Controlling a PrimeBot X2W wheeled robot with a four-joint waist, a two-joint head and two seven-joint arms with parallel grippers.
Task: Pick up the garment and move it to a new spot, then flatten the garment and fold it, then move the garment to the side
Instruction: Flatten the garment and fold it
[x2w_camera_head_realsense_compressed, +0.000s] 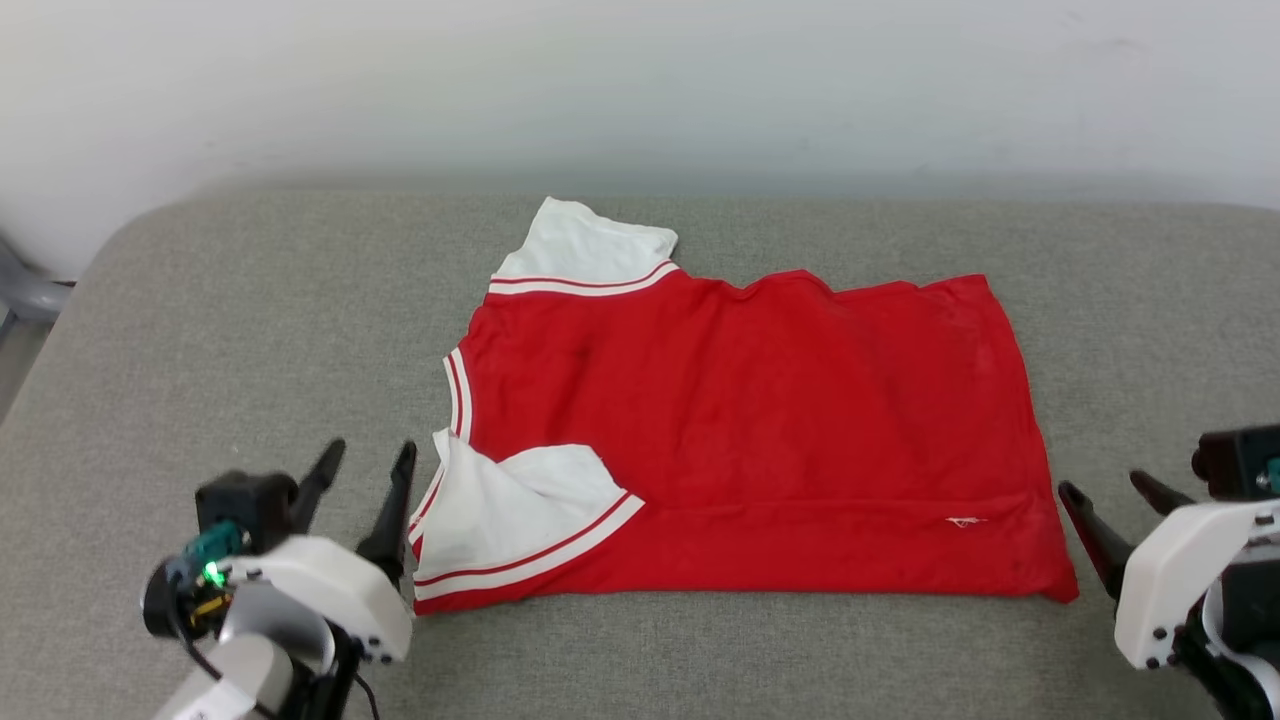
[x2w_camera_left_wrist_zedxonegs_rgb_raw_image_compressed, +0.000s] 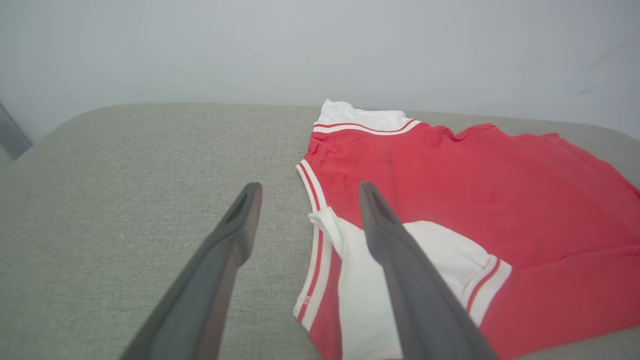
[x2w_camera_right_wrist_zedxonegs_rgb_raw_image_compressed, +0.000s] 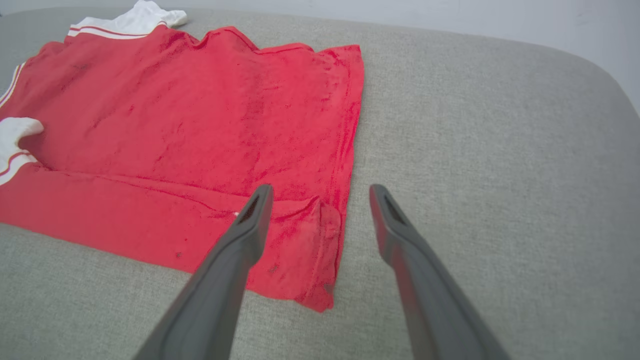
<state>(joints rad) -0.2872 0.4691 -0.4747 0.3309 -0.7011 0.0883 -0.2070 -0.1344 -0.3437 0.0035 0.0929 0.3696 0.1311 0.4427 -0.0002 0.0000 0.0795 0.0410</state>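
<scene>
- At the near left of the head view, the left gripper (x2w_camera_head_realsense_compressed: 373, 447) hovers with its fingers spread apart and nothing between them. Its right finger stands just beside the garment's left edge.
- Left wrist view: left gripper (x2w_camera_left_wrist_zedxonegs_rgb_raw_image_compressed: 308, 186) is released. One finger is over bare grey cushion (x2w_camera_left_wrist_zedxonegs_rgb_raw_image_compressed: 125, 200), the other over the white near sleeve (x2w_camera_left_wrist_zedxonegs_rgb_raw_image_compressed: 440, 250).
- At the near right, the right gripper (x2w_camera_head_realsense_compressed: 1101, 483) is likewise spread and empty, just beside the garment's near right corner.
- Right wrist view: right gripper (x2w_camera_right_wrist_zedxonegs_rgb_raw_image_compressed: 321, 188) straddles the hem edge, with one finger over red cloth and one over cushion.
- The garment (x2w_camera_head_realsense_compressed: 740, 420) lies flat in the middle of the grey cushion (x2w_camera_head_realsense_compressed: 200, 350), collar end to the left, hem to the right.
- Its body is red and mostly smooth. A crease line runs parallel to the near edge, with a small white mark toward its right end.
- The near sleeve (x2w_camera_head_realsense_compressed: 510, 510) is white with red-and-white striped trim and is folded in onto the body.
- The collar opening on the left edge has striped trim.
- The far sleeve (x2w_camera_head_realsense_compressed: 580, 245) is white and striped at the seam, and sticks out past the far edge.
- A pale wall (x2w_camera_head_realsense_compressed: 640, 90) stands behind the cushion.
</scene>
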